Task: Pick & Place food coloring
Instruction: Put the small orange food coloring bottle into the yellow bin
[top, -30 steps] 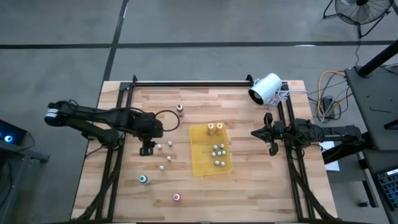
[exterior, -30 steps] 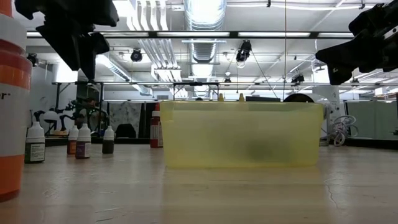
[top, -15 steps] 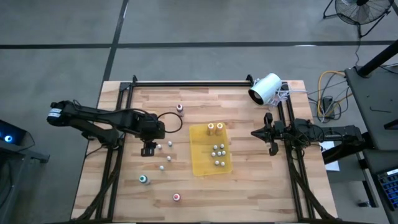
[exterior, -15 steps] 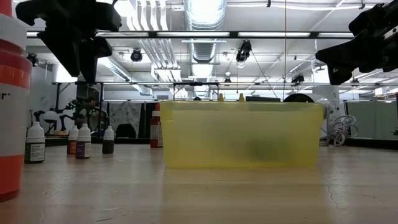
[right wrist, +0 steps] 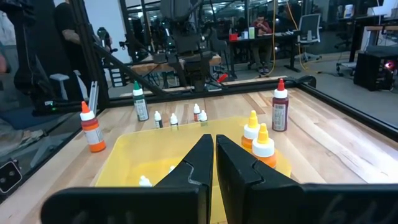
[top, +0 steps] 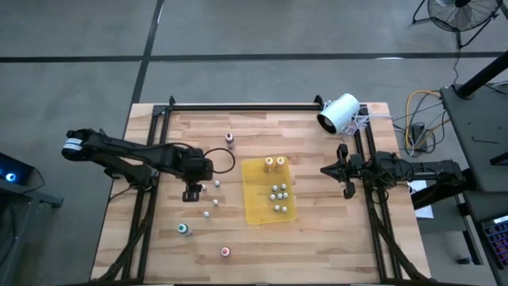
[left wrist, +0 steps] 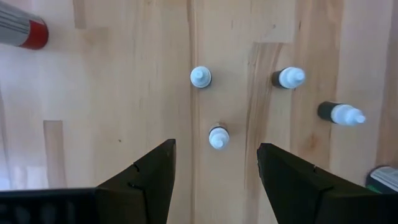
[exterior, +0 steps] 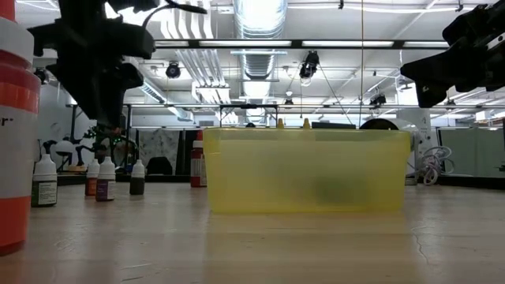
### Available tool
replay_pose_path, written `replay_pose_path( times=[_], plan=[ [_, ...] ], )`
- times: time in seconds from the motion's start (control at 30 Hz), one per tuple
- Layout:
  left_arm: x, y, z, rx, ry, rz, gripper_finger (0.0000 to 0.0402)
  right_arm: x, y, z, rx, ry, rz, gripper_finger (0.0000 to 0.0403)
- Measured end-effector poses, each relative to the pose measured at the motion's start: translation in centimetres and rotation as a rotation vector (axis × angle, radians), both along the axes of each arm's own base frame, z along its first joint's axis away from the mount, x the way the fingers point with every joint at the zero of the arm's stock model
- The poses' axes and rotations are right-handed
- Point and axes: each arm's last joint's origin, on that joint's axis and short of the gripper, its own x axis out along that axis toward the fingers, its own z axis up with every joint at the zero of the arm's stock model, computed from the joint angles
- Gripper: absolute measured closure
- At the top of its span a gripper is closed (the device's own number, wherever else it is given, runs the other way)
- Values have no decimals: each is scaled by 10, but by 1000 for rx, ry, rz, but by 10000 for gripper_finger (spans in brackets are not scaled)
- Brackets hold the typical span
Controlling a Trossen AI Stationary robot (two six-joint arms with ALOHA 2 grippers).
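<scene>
Several small white-capped food coloring bottles stand upright on the wood left of the yellow tray [top: 270, 208]. My left gripper [top: 191, 191] hangs open above them, pointing down. In the left wrist view one small bottle [left wrist: 218, 137] shows between the open fingers, apart from both; three more [left wrist: 200, 76] [left wrist: 288, 77] [left wrist: 341, 114] stand beyond. The tray holds two orange-topped bottles [top: 275, 162] and several small ones [top: 279, 195]. My right gripper [top: 344, 171] is shut and waits in the air beyond the tray's right side.
Taller bottles stand apart on the table: maroon-topped [top: 229, 138] toward the far side, teal-topped [top: 183, 229] and pink-topped [top: 225, 252] toward the near edge. A white cylinder device [top: 339, 113] lies at the far right corner. Black frame rails run along both sides.
My left gripper has moved down toward the small bottles, staying open. No bottle has moved.
</scene>
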Motion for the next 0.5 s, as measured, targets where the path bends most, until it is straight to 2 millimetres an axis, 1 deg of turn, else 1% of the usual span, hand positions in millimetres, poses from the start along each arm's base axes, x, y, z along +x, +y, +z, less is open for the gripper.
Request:
replay_pose_path(
  times=[0.27,0.37,0.5],
  plan=[
    [-6,0,-23,-9,38,-7,204,0,0,0,-1,0,0,390],
    [-7,0,-29,-24,35,-20,204,0,0,0,0,0,0,390],
    [-6,-1,-34,-34,12,-79,204,0,0,0,1,0,0,390]
  ],
)
